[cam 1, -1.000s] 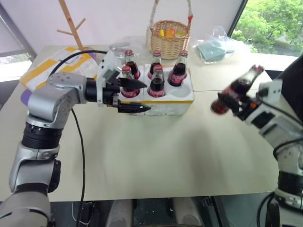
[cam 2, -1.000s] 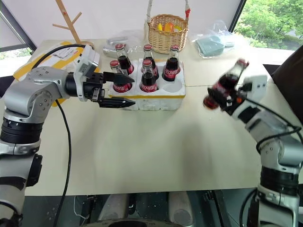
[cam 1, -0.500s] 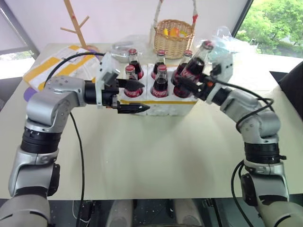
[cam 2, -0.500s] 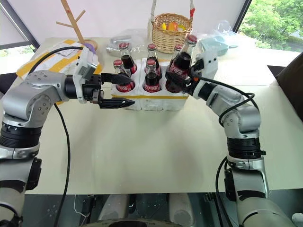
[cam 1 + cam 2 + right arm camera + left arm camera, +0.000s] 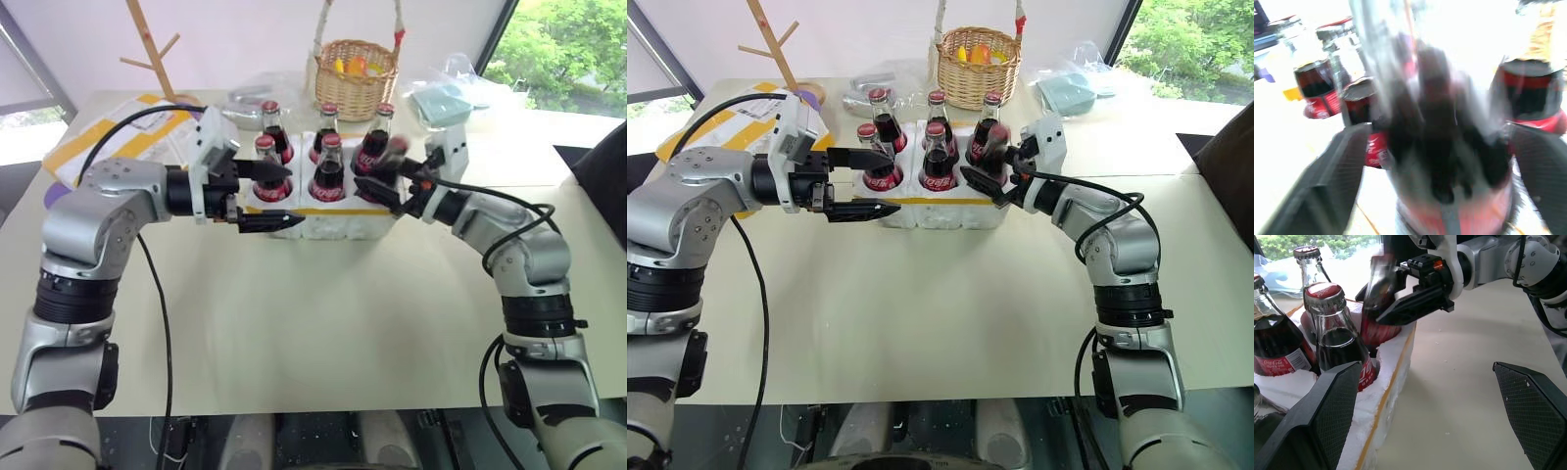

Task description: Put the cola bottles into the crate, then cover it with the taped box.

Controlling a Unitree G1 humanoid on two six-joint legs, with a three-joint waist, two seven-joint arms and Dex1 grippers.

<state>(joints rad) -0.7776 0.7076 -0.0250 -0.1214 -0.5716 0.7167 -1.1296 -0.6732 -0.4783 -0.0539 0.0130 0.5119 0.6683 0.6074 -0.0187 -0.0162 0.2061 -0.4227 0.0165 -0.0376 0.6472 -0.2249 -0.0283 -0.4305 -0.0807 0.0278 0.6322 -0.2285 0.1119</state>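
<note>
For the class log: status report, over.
Left gripper open beside crate. Right gripper open around sixth cola bottle, seating in last well. Nothing blocking.

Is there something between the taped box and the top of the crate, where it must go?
Yes. The left gripper, open, hovers beside the crate, and its arm lies between crate and taped box.

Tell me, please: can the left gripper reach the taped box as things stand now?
Probably yes. The taped box lies on the table behind the left arm, nothing on it. The left gripper is open and empty, beside the crate, so it is free, but the arm must swing back.
</note>
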